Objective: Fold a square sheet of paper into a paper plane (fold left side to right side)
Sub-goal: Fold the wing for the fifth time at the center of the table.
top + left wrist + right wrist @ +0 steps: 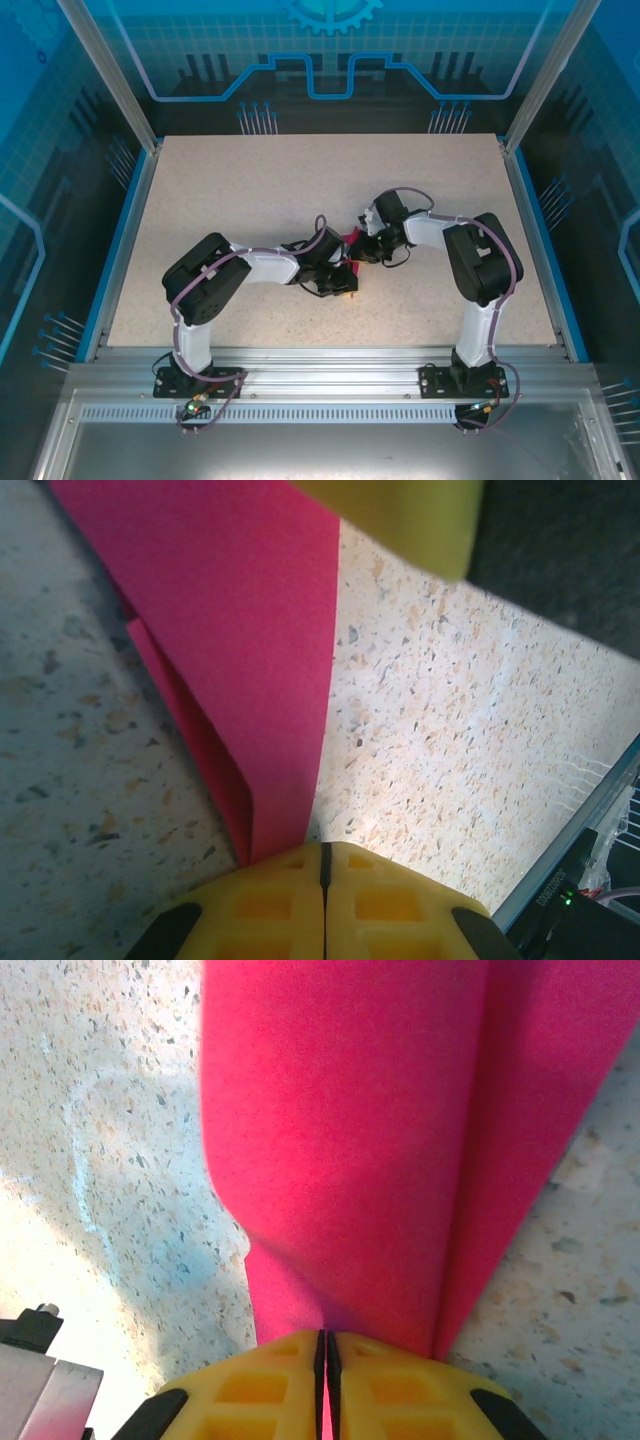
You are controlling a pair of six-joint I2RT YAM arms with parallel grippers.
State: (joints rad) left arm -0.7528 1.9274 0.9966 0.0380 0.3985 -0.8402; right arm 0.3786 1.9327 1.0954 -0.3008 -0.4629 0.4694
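Both arms are reaching in from their bases at the near edge of the table (250, 180) & bending twd table centre. L gripper (325, 848) is sitting just on the near side of table centre, low over the tabletop. Its yellow pads are pressing tight together w/ only a thin dark seam. The folded pink paper (250, 630) is tapering down to the pad beside that seam; can't tell if it's actually nipped there. R gripper (322, 1335) is sitting a bit farther in, abt table centre, close beside the L one. Its fingers are clamping on the paper's end, w/ pink showing in the seam. The paper is lying at table centre betw. the two grippers, layers doubled over along long creases.
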